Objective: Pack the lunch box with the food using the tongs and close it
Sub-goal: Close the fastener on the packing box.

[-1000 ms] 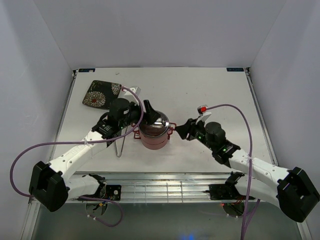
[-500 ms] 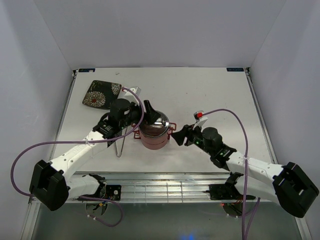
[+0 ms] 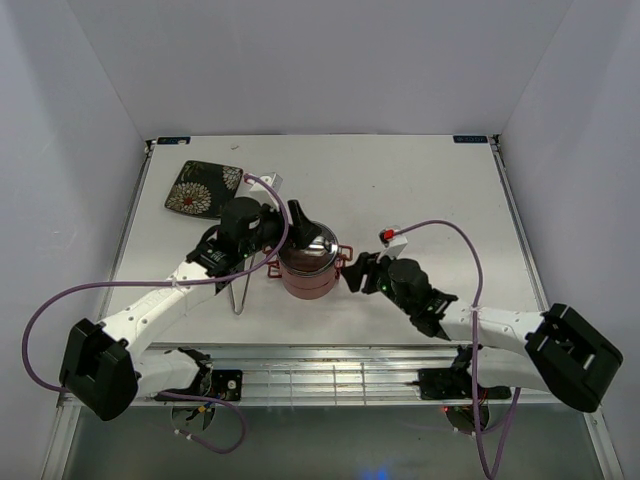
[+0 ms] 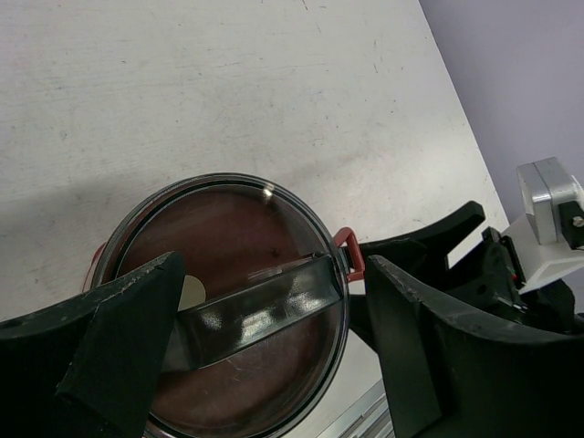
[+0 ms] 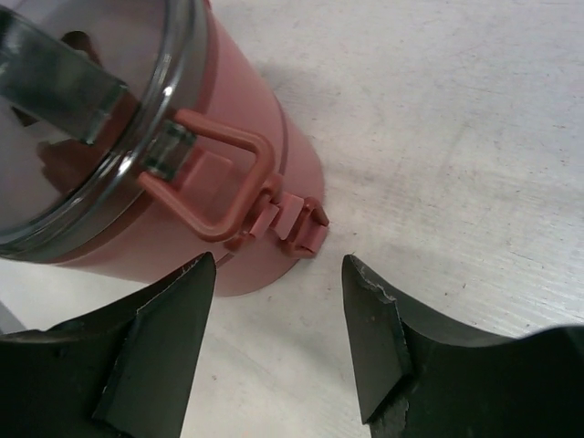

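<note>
The lunch box (image 3: pixel 305 268) stands stacked in the middle of the table, with its clear lid (image 4: pixel 237 301) on top. My left gripper (image 4: pixel 274 263) hangs open just above the lid, one finger over the lid and the other past its right rim. My right gripper (image 5: pixel 278 265) is open low at the box's right side. The red side clasp (image 5: pixel 297 224) lies just beyond the gap between its fingertips, untouched. The tongs (image 3: pixel 240 292) lie on the table left of the box, partly under my left arm. No food shows.
A dark patterned square plate (image 3: pixel 205 187) lies at the back left. A metal rail (image 3: pixel 320 375) runs along the table's near edge. Purple cables loop over both arms. White walls close in the table on three sides.
My right gripper has slid left toward the lunch box's side clasp and its jaws have spread wider. The left arm and the box have stayed put.
</note>
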Robot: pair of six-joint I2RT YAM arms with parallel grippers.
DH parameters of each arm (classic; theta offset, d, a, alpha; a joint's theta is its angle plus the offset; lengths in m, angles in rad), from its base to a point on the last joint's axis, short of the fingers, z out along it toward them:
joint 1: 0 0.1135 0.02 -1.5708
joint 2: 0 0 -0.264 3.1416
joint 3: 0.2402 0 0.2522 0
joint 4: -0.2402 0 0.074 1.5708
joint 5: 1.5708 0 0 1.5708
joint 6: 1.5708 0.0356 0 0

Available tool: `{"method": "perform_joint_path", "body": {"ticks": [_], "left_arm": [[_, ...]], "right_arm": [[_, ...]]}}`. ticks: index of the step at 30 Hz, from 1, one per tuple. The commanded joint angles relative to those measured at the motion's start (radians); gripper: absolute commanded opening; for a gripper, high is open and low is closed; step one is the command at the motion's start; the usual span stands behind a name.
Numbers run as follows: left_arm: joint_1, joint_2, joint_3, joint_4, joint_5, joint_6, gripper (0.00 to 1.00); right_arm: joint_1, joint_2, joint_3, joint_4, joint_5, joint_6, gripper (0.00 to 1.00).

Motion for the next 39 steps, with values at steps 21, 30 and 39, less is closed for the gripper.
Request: {"method": "perform_joint_path", "body": {"ticks": [21, 30, 39], "left_arm": [[-0.008, -0.029, -0.01, -0.003, -0.012, 0.008, 0.9], [-0.008, -0.049, -0.008, -0.026, -0.035, 0.018, 0.9], [-0.008, -0.058, -0.031, -0.019, -0.041, 0.023, 0.9]], "right_arm": [[0.022, 0.078, 0.017, 0.03, 0.211, 0.064, 0.54], [0.022, -0.178, -0.023, -0.196, 0.079, -0.027, 0.46], [0.021, -0.254, 0.276, -0.578, 0.187, -0.154, 0.08]]}}
